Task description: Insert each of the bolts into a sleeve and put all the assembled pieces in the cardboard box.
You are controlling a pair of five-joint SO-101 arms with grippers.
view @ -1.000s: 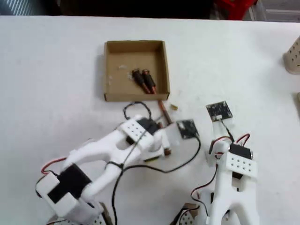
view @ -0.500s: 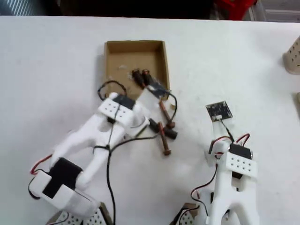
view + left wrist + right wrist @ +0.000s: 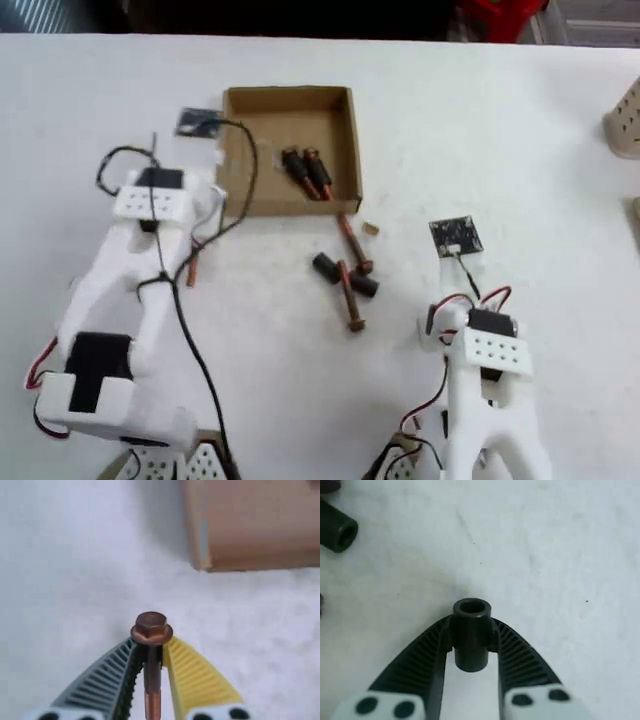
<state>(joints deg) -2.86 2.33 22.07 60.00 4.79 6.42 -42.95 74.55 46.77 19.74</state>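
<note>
The left arm lies stretched over the bench beside the cardboard box, its pincer clamped on a copper bolt. The right pincer grips a black sleeve. The high view shows two assembled pieces inside the box and loose bolts and sleeves on the bench near it.

White arms, black cables, ribbed fingers.

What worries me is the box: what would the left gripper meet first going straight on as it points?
Likely the bare table, though depth is unclear. The left gripper, shut on a bolt, aims beside the cardboard box, whose corner lies off its line.
</note>
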